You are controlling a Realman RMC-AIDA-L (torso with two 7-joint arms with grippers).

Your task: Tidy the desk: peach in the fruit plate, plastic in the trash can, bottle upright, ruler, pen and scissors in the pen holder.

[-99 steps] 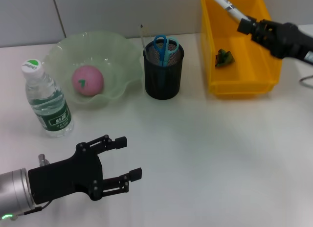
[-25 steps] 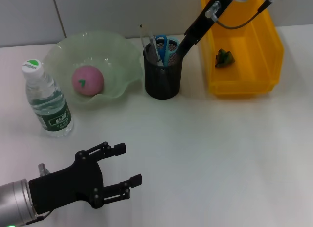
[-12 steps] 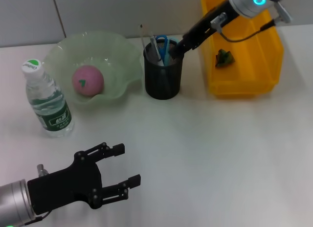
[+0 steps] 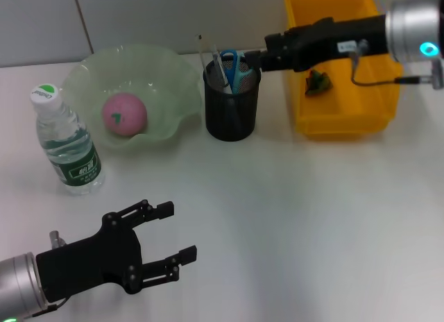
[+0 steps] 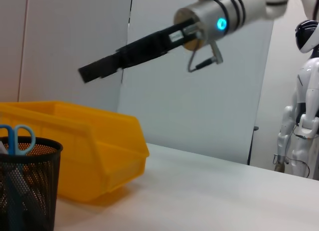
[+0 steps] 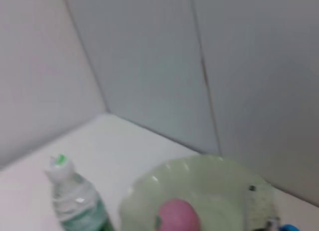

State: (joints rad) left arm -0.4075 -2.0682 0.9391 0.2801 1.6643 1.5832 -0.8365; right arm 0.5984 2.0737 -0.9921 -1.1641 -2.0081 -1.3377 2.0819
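Note:
The pink peach (image 4: pixel 125 114) lies in the green fruit plate (image 4: pixel 170 69). Left of the plate, the bottle (image 4: pixel 67 143) stands upright. The black mesh pen holder (image 4: pixel 231 110) contains blue scissors (image 4: pixel 236 62), a white pen (image 4: pixel 220 68) and a thin ruler (image 4: pixel 202 50). Green plastic (image 4: pixel 318 81) sits in the yellow trash can (image 4: pixel 341 122). My right gripper (image 4: pixel 251 59) reaches in from the right, just above the holder's rim. It also shows in the left wrist view, right gripper (image 5: pixel 87 72). My left gripper (image 4: pixel 176 232) rests open and empty near the front left.
The left wrist view shows the pen holder (image 5: pixel 30 183) beside the yellow bin (image 5: pixel 94 159). The right wrist view looks down on the bottle (image 6: pixel 75 203), plate (image 6: pixel 209 183) and peach (image 6: pixel 177 217). A wall rises behind the desk.
My right arm carried the white pen from over the bin to the holder. The pen now stands inside and the arm has levelled out to the right. The left arm barely shifted.

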